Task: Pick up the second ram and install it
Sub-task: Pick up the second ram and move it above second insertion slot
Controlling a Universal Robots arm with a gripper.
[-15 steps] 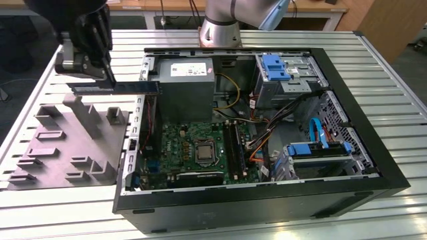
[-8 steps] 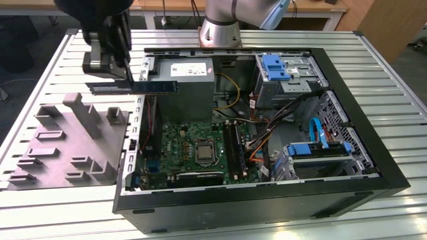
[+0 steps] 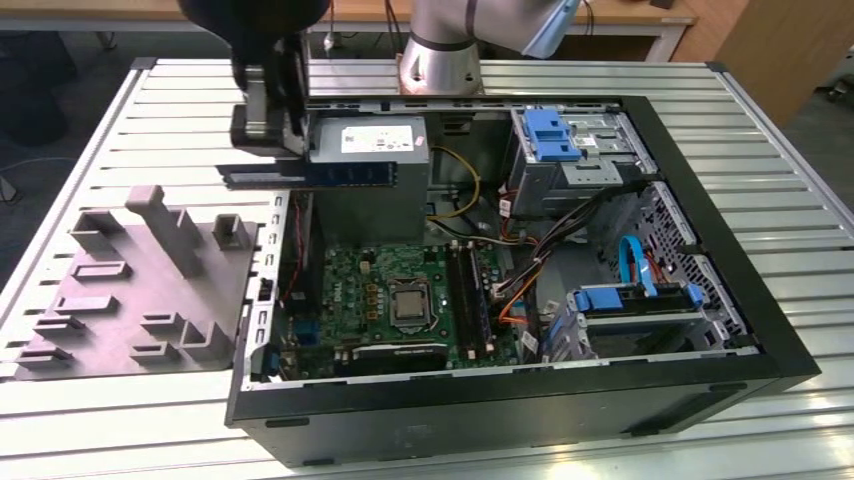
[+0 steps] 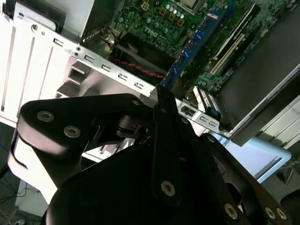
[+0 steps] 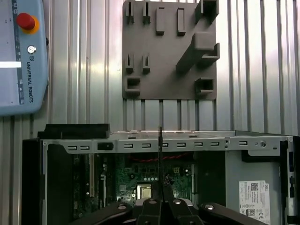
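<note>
Holding the ram (image 3: 350, 174) aloft in the claw (image 3: 274, 150), mid-carry; seating likely needs alignment with slots (image 3: 467, 288) at 4 o'clock.

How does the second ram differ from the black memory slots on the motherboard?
Colour: the second ram is a blue-green board with dark chips; the memory slots are plain black.
Place: the ram is held by the gripper above the case; the slots sit fixed on the motherboard.
Pose: in the exterior view the ram runs across the picture, the slots from far to near.
Both are long and narrow.
</note>
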